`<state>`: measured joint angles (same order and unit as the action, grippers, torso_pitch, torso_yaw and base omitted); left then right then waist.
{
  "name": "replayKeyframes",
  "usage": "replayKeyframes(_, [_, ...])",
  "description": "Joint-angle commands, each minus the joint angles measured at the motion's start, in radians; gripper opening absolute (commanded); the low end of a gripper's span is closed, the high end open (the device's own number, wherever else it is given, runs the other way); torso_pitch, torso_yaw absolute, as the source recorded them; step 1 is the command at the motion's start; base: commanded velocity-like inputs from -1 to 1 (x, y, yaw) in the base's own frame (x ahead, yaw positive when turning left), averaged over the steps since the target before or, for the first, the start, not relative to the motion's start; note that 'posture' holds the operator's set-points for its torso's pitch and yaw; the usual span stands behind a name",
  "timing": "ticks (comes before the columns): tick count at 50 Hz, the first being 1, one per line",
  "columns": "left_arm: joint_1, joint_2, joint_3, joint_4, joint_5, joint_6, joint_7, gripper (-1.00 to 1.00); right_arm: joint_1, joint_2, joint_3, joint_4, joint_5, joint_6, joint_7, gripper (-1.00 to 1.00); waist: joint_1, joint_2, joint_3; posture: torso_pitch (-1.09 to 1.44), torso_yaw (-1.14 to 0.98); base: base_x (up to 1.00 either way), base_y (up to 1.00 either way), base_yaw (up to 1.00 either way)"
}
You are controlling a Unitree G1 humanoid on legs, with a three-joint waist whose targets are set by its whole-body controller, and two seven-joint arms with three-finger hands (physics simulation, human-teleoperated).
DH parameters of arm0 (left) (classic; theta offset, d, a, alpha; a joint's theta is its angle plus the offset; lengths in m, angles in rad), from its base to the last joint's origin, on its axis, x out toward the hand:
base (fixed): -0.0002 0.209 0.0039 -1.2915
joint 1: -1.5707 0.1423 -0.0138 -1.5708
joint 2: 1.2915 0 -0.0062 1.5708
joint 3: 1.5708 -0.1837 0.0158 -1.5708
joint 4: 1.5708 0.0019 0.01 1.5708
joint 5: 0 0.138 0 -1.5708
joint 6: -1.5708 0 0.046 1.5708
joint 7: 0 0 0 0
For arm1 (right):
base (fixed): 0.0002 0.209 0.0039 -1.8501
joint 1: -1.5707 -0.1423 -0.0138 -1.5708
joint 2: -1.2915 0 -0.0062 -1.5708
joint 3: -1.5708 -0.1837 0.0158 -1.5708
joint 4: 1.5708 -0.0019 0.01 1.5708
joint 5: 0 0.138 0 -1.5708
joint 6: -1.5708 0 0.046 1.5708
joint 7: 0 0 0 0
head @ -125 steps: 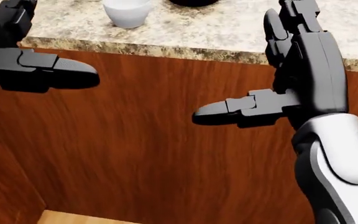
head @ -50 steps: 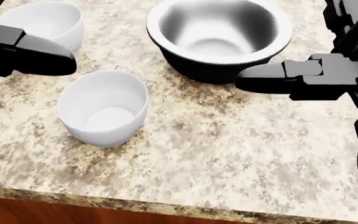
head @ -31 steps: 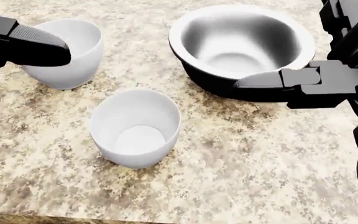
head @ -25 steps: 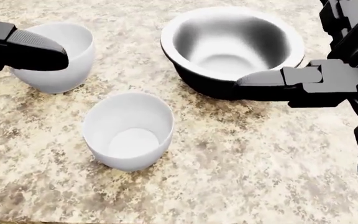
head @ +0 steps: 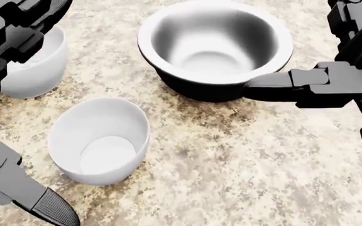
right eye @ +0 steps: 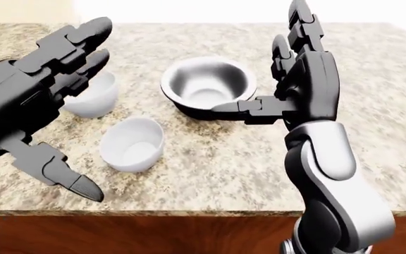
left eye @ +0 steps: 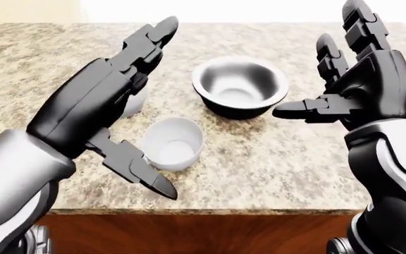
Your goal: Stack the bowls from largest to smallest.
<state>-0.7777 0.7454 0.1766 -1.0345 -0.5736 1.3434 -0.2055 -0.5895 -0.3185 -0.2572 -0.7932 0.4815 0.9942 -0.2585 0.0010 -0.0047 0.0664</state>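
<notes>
Here, round bowls (head: 99,141) on speckled granite (head: 244,179)

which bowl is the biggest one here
The dark bowl with the shiny metal inside, by the right hand; both white bowls are clearly smaller.

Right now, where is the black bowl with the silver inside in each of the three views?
Left-eye view: black bowl upper centre, left of the right hand.
Head view: top centre, rim against the right hand's thumb.
Right-eye view: upper centre.
Shared landmark: the nearer white cup, lower-left of it.
</notes>
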Motion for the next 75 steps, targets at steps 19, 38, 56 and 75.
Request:
replayKeyframes(19, [0.156,-0.344,-0.282,0.044,1.222,-0.472,-0.748,0.85,-0.011,-0.016,-0.033,-0.053,0.031,-0.008,-0.010,1.00,0.018,-0.022,-0.025,0.00,0.00,0.00,0.00,0.00])
replayKeyframes(38, [0.283,-0.645,-0.217,0.230,1.515,-0.953,-0.939,0.51,0.008,-0.036,-0.046,-0.062,0.071,-0.019,-0.038,1.00,0.027,-0.044,-0.034,0.00,0.00,0.00,0.00,0.00])
replayKeyframes(56, [0.383,-0.636,-0.207,0.405,1.557,-1.163,-0.811,0.07,0.013,-0.023,-0.028,-0.048,0.029,-0.034,-0.022,1.00,0.023,-0.037,-0.043,0.00,0.00,0.00,0.00,0.00])
replayKeyframes(75, [0.375,-0.662,-0.208,0.441,1.596,-1.206,-0.830,-1.00,0.014,-0.017,-0.035,-0.050,0.016,-0.029,-0.009,1.00,0.018,-0.030,-0.049,0.00,0.00,0.00,0.00,0.00])
